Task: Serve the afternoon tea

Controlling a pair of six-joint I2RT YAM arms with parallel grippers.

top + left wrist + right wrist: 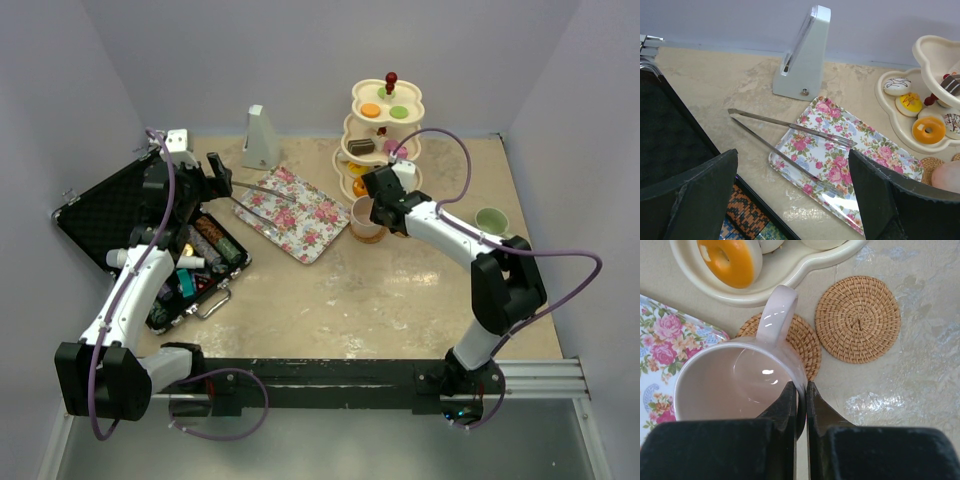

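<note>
Hanging over the open black case [100,215], the left claw [220,176] is being carried with its fingers spread wide and nothing between them. It is being pointed toward the metal tongs [765,120], which are lying with their tips across the floral tray [880,155] and their joined end on the surface. Further right, the pink mug [730,385] is being pinched by its near rim in the right claw [801,390], one finger inside the wall and one outside, closed narrow on it. The handle is being presented straight away from the claw, toward the bottom tier of the three-tier stand [416,98]. The mug is being held directly over one woven coaster [802,340], just beside the tray's corner. Whether its base is touching the coaster cannot be told. The coming move is judged to be turning on this vertical alignment, and only the right arm is near enough. A second coaster [858,319] is lying bare just to the right, and the green mug [490,218] is standing well apart from it.
</note>
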